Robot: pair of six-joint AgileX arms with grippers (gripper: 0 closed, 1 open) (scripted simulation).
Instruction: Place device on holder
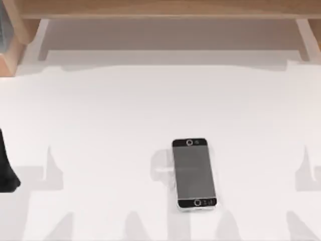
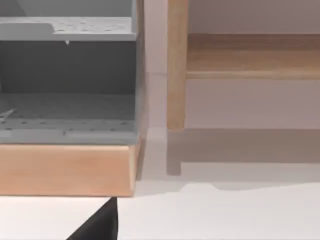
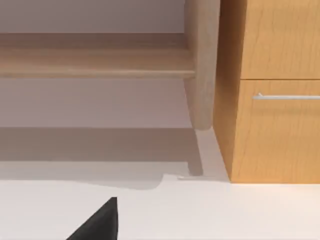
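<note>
Top view: white tabletop (image 1: 100, 115) seen from above, with a wooden shelf frame (image 1: 160, 9) along its 12 o'clock edge.
Device: smartphone (image 1: 194, 173) lying flat and face up on the tabletop, between centre and the 6 o'clock edge and slightly toward 3 o'clock; grey screen, black bezels, round home button at the 6 o'clock end, silver edges. Long axis runs roughly 12 to 6 o'clock, tilted a little. Nothing touches it.
Left arm: a dark part (image 1: 6, 168) enters at the 9 o'clock edge of the tabletop, well apart from the device.
Left pincer: a black fingertip (image 2: 100, 225) shows in the left wrist view, above bare tabletop; how far it is open cannot be told, and nothing is seen in its hold.
Left wrist view surroundings: grey perforated rack (image 2: 67, 80) on a wooden base (image 2: 65, 170), beside a wooden post (image 2: 176, 65) and shelf board.
Right pincer: a black fingertip (image 3: 100, 222) shows in the right wrist view, above bare tabletop; opening cannot be told, nothing seen in its hold.
Right wrist view surroundings: wooden cabinet (image 3: 275, 90) with a silver drawer handle (image 3: 286, 96), next to a rounded wooden post (image 3: 201, 65).
</note>
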